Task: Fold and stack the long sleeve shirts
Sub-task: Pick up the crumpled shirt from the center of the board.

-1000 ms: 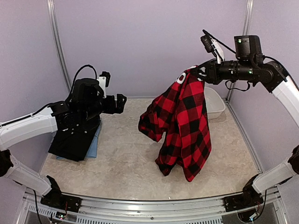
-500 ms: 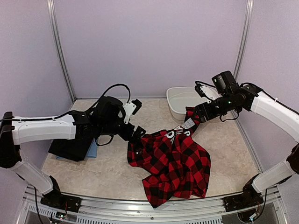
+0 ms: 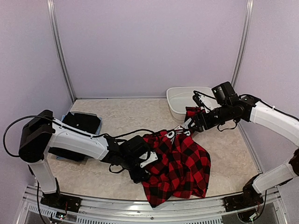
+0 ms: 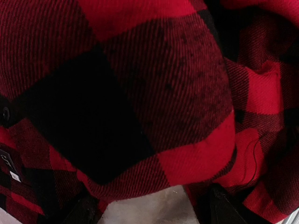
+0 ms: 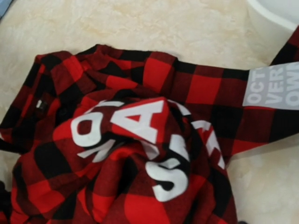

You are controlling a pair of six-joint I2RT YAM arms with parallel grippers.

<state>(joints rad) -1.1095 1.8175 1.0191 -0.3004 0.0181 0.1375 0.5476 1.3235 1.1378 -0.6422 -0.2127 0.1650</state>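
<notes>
Step in hand: spreading the flannel shirt (image 3: 180, 163), which lies bunched on the table (image 3: 117, 116), ctr toward 4 o'clock. We read the right gripper (image 3: 195, 122) as open above its 1 o'clock edge nr the label. Left gripper (image 3: 141, 171), jaws apart, sits at the 8 o'clock hem, arm low and stretched. Next, we judge: both pinch cloth, both arms pull apart to flatten.
</notes>
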